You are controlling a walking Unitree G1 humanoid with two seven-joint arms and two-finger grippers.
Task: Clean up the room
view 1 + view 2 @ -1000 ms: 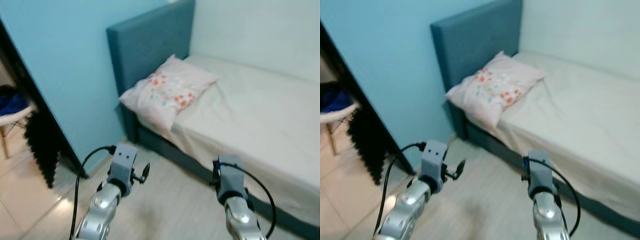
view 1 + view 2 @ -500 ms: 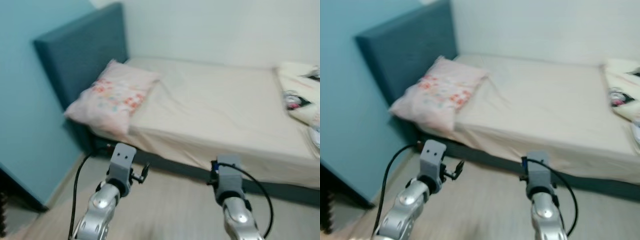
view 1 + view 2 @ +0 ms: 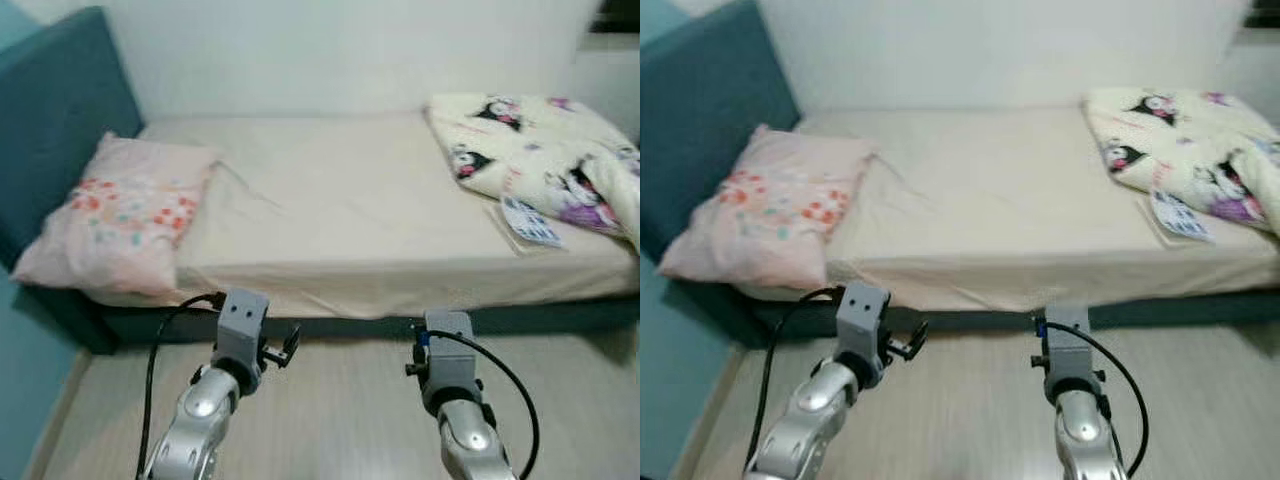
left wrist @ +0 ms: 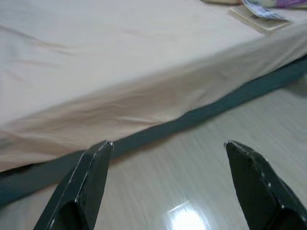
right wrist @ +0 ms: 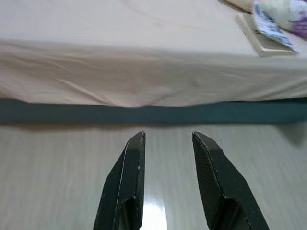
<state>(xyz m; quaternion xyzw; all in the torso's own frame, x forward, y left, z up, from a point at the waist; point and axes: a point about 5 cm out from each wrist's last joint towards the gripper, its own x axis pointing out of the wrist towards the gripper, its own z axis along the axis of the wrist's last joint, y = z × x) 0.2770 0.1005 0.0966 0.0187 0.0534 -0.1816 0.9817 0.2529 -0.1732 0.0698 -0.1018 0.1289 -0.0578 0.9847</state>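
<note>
Left pincer (image 4: 168, 148) spread wide, right pincer (image 5: 165, 139) slightly parted; both empty above pale wooden floor (image 3: 340, 400) before cream-sheeted bed (image 3: 340, 200).

White wall (image 3: 330, 50) behind, teal headboard (image 3: 55, 130) left, pale wood floor (image 3: 340, 400)

No readable text anywhere — too blurred.

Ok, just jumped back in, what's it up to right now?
The robot stands facing the side of the bed, holding nothing. Both arms are raised over the floor in front of it: the left tool is open, the right tool has a narrower gap and is also empty. On the bed lie a floral pillow at the headboard end, a crumpled cartoon-print blanket at the other, and a booklet beside it.
</note>
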